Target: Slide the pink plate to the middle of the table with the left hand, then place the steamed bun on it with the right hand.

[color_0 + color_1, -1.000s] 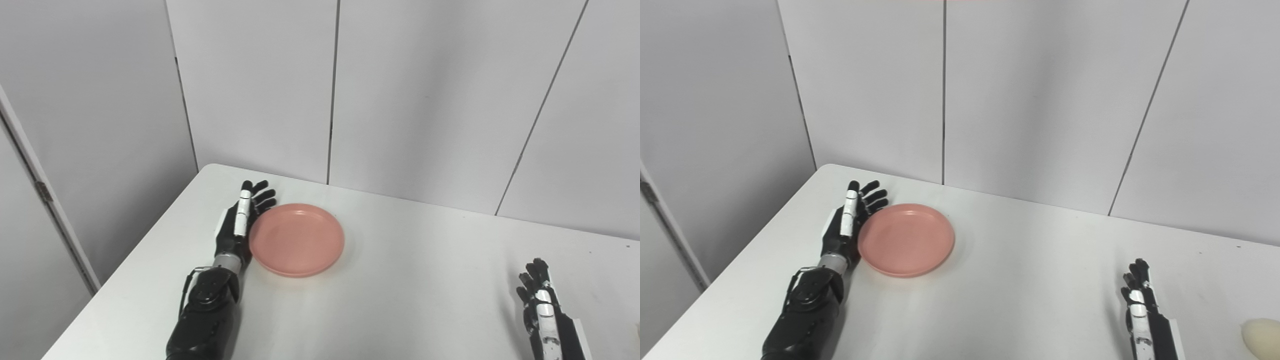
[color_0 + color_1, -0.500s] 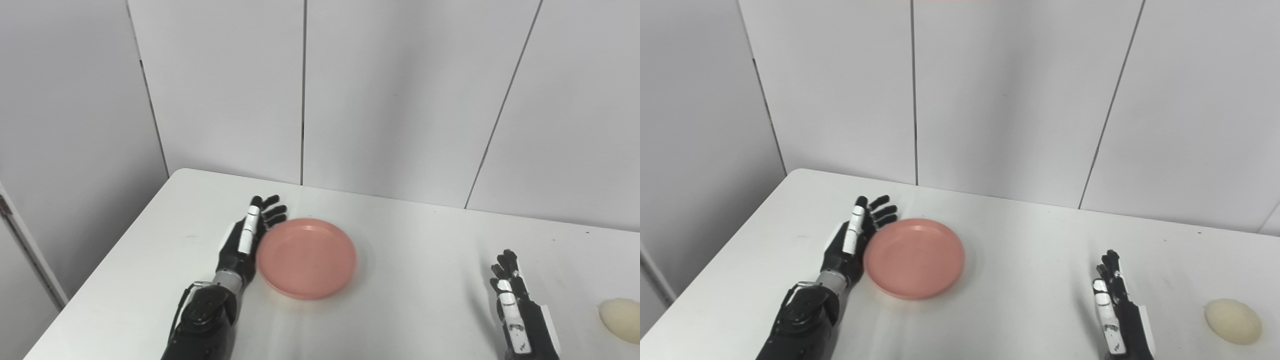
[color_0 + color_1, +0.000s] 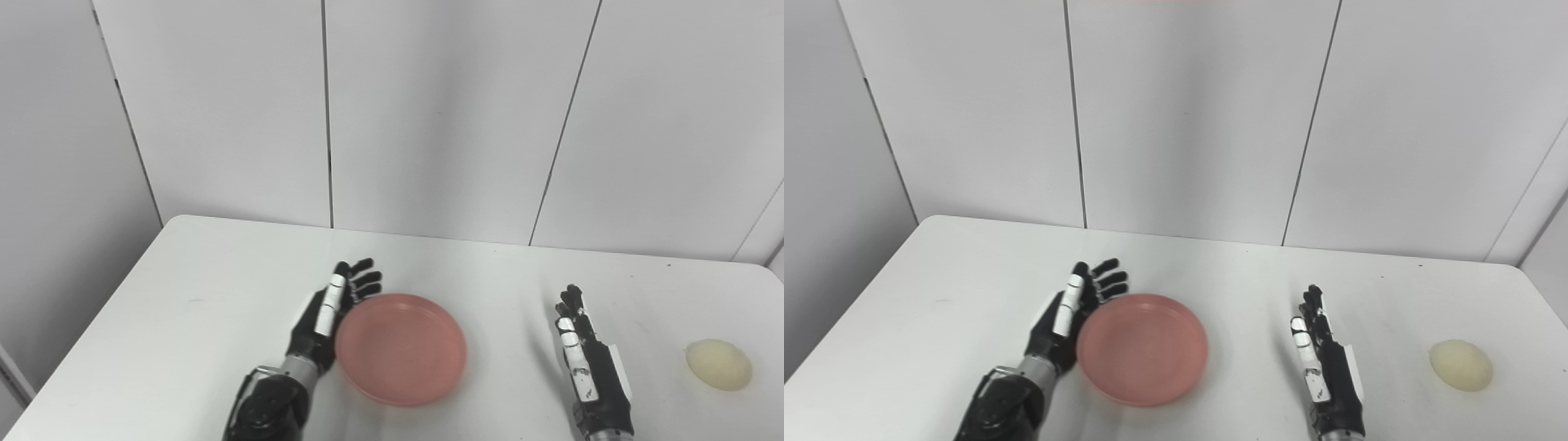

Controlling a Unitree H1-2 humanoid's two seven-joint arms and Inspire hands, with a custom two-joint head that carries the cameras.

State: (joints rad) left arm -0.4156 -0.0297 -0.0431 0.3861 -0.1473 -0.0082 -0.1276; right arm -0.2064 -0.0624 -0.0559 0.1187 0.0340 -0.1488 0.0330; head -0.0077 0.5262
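Note:
The pink plate (image 3: 401, 349) lies flat on the white table (image 3: 202, 288), near the middle. My left hand (image 3: 334, 309) is open, edge-on, with its palm against the plate's left rim; it also shows in the right eye view (image 3: 1072, 312). My right hand (image 3: 582, 349) is open and empty, standing edge-on on the table to the right of the plate, apart from it. The steamed bun (image 3: 718, 364), pale cream and rounded, sits on the table at the far right, also in the right eye view (image 3: 1461, 365), well clear of my right hand (image 3: 1323, 355).
Grey wall panels (image 3: 429, 122) rise right behind the table's far edge. The table's left edge (image 3: 79, 343) and right corner (image 3: 1537, 300) are in view.
The camera has swung to the right, bringing the bun into view. My left hand has pushed the plate rightward toward the table's middle. The right hand has kept its open pose.

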